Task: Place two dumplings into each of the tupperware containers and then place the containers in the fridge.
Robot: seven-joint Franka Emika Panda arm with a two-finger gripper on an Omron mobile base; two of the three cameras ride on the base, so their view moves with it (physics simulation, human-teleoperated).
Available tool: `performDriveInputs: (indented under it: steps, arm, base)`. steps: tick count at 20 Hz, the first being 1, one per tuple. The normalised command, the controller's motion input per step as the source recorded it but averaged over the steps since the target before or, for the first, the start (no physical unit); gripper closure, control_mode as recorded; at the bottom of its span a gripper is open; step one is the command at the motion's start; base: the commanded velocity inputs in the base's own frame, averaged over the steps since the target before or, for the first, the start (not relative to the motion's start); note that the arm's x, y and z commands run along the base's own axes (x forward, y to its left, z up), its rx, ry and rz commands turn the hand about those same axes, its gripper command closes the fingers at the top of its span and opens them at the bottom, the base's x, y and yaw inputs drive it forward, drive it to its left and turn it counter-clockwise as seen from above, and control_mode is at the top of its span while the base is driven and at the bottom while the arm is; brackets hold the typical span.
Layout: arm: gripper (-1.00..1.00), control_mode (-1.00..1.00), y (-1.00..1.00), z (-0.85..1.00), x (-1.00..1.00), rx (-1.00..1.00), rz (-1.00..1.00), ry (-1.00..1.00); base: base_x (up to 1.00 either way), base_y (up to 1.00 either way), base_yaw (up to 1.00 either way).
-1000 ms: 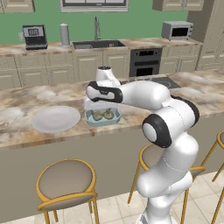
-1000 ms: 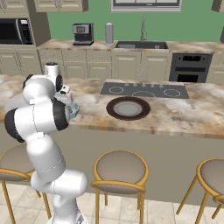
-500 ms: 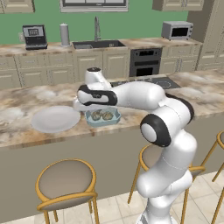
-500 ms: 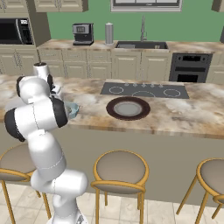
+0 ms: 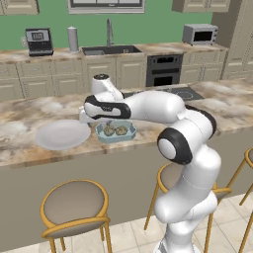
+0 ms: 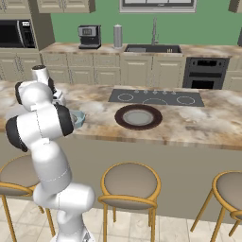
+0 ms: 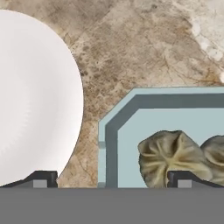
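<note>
Directly below wide-open, empty gripper (image 7: 111,179): blue tub (image 7: 114,131) edge, two dumplings (image 7: 170,157) inside.

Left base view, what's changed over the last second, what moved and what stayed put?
The hand has swung left, from above the blue container toward the white plate, jaws open and holding nothing. The two dumplings stayed in the container; container, plate and counter are unmoved.
</note>
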Motion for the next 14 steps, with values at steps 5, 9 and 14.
performDriveInputs:
  steps: [5,9,14]
  arm:
    - [-1.0,-1.0,0.0,0.07,-0.3,0.0,-0.01,-0.1]
    - [-1.0,-1.0,0.24,-0.05,-0.03,0.0,-0.04,-0.03]
    - [-1.0,-1.0,0.0,-0.16,0.0,0.0,0.0,0.0]
  base:
    - [0.0,0.0,0.0]
    - [0.0,0.0,0.0]
    - [0.0,0.0,0.0]
